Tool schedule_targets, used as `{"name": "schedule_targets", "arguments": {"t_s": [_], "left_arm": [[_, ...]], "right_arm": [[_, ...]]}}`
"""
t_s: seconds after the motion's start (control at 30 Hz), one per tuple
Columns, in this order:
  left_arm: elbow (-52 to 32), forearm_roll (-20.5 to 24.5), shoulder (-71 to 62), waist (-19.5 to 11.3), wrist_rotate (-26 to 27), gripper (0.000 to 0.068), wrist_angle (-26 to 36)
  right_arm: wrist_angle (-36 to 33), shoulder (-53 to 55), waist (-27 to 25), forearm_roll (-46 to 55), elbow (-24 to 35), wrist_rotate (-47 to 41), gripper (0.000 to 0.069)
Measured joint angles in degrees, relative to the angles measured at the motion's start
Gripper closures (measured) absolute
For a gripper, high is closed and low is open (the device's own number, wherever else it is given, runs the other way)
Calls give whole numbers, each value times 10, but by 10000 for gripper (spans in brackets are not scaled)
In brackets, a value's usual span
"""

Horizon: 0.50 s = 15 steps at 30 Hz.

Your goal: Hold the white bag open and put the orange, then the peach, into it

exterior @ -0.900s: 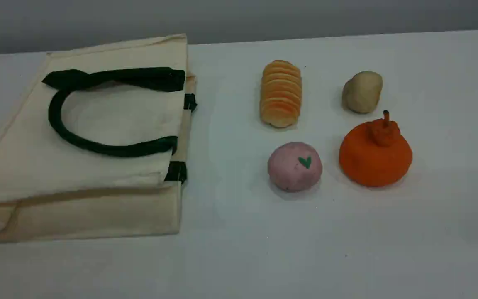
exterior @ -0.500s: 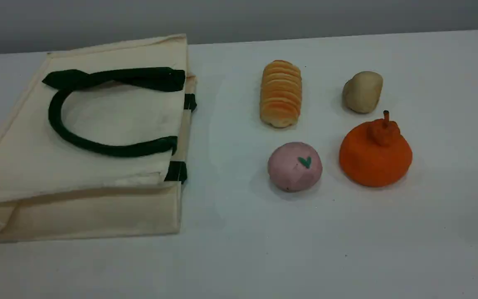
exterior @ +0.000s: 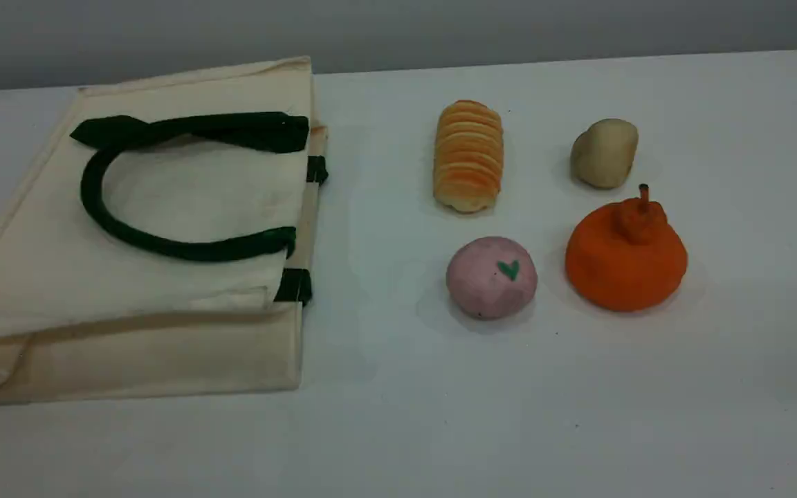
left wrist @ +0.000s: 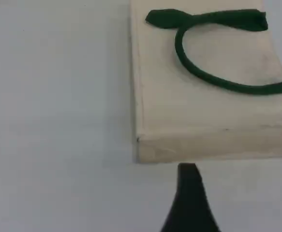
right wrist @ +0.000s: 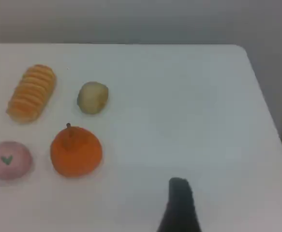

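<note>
The white bag (exterior: 184,187) lies flat on its side at the table's left, mouth toward the foods, its green handle (exterior: 163,245) looped on top. The orange (exterior: 625,259) stands at the right with the pink peach (exterior: 491,278) just left of it. Neither arm shows in the scene view. In the left wrist view, my left gripper's fingertip (left wrist: 188,176) hovers just off the white bag's (left wrist: 218,116) near edge, holding nothing. The right wrist view puts my right gripper's fingertip (right wrist: 179,193) over bare table, well right of the orange (right wrist: 76,152) and peach (right wrist: 7,160), also holding nothing.
A ribbed pale-orange roll (exterior: 468,155) and a beige lump (exterior: 604,153) lie behind the peach and the orange. The table's right edge (right wrist: 261,96) shows in the right wrist view, with a grey wall behind the table.
</note>
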<state>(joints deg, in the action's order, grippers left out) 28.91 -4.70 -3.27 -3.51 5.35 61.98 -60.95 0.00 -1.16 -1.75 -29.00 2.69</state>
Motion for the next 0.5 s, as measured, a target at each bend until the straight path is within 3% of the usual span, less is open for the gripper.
{"name": "schedule_targets", "arguments": {"t_s": [0.3, 0.5], "left_arm": [[0, 0, 0, 4, -1, 219, 0], [0, 0, 0, 32, -1, 219, 0]], "right_arm": [[0, 0, 0, 0, 0, 0, 203], [0, 0, 0, 0, 0, 0, 203]]}}
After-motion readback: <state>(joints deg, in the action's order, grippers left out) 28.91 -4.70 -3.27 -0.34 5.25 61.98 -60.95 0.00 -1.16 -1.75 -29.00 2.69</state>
